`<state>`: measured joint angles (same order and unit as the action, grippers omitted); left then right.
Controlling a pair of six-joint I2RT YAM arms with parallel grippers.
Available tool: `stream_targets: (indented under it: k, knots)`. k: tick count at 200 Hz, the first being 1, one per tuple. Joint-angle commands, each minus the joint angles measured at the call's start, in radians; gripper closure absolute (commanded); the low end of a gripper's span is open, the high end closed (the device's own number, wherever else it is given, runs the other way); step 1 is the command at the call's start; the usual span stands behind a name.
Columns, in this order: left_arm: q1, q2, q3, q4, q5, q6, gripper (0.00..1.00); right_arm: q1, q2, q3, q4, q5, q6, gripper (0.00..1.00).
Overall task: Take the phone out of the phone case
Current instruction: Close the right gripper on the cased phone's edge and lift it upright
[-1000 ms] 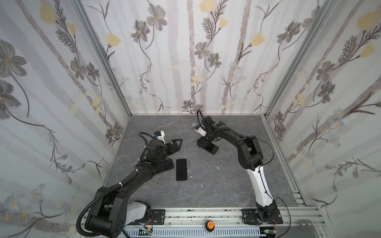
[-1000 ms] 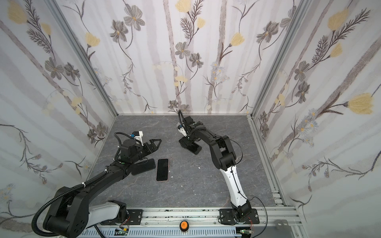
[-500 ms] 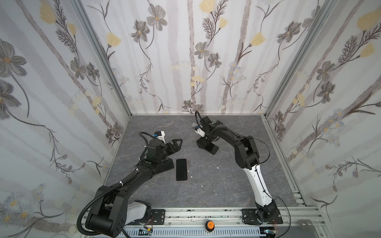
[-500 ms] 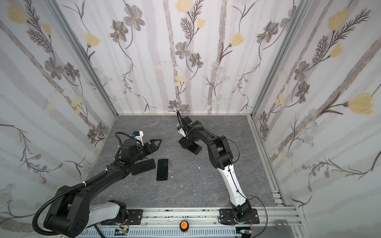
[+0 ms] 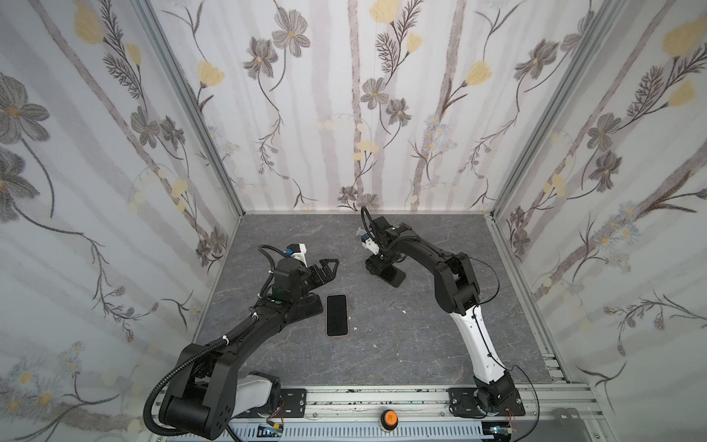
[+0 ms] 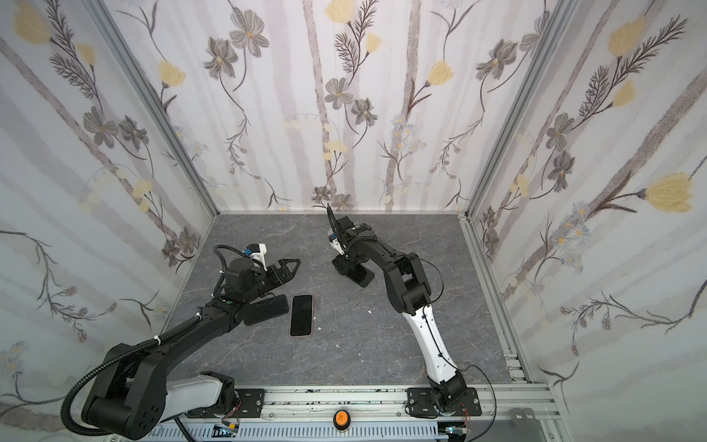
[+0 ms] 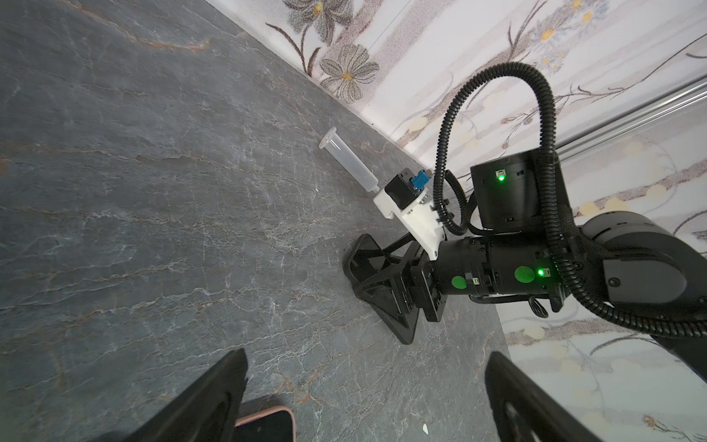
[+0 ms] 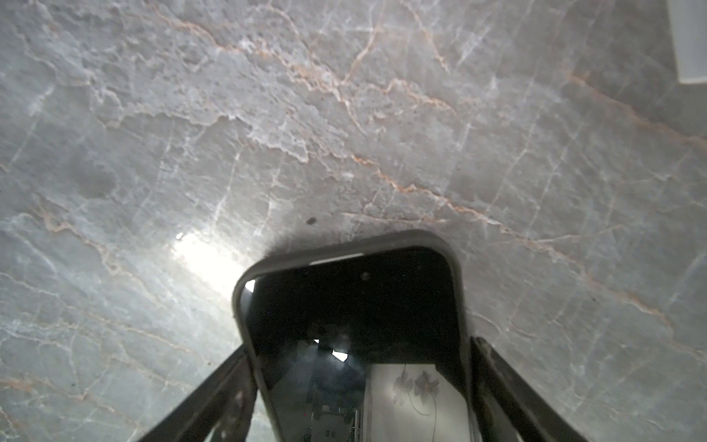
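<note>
Since the earlier frames the right arm's elbow has edged left in both top views and the right gripper [image 8: 359,344] has narrowed. It is bent steeply down just above centre, its black fingers [image 8: 229,382] flanking the long edges of the phone case [image 8: 344,245], though I cannot tell whether they clamp it. The glossy dark phone [image 8: 352,302] sits inside that matte, round-cornered case, flat on the veined grey table [image 5: 382,344]. Left of centre the left gripper [image 5: 332,269] reaches low, jaws wide apart and holding nothing, near a flat dark slab [image 6: 267,308] and a bare pink-edged handset [image 5: 336,315].
</note>
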<state>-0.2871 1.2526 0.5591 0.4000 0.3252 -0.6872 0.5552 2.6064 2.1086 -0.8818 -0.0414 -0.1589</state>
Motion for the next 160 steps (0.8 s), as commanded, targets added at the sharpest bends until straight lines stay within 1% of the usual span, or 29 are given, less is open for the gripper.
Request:
stream_targets:
  k: [1,39,53,63,81,110,138,160]
  knots:
    - [0.001,0.002,0.004,0.035,0.0,0.01,0.0,-0.002,0.014,-0.004,-0.06,0.012,0.06,0.23]
    - [-0.028,0.043,0.014,0.036,0.003,0.027,0.0,-0.016,-0.009,-0.018,-0.058,0.016,0.167,0.26]
    - [-0.053,0.061,0.026,0.037,0.002,0.031,0.0,-0.028,-0.046,-0.067,-0.012,0.036,0.248,0.25]
    - [-0.075,0.075,0.033,0.037,-0.001,0.032,0.0,-0.036,-0.082,-0.125,0.033,0.028,0.286,0.25]
    - [-0.125,0.108,0.053,0.041,-0.002,0.034,0.0,-0.062,-0.161,-0.236,0.123,-0.024,0.356,0.25]
    - [-0.197,0.175,0.084,0.081,0.007,0.014,0.0,-0.1,-0.277,-0.391,0.239,-0.085,0.421,0.27]
    - [-0.255,0.263,0.117,0.15,0.049,-0.018,0.0,-0.142,-0.382,-0.55,0.383,-0.195,0.492,0.27]
    - [-0.307,0.335,0.153,0.186,0.057,-0.024,0.0,-0.18,-0.462,-0.687,0.525,-0.269,0.581,0.28]
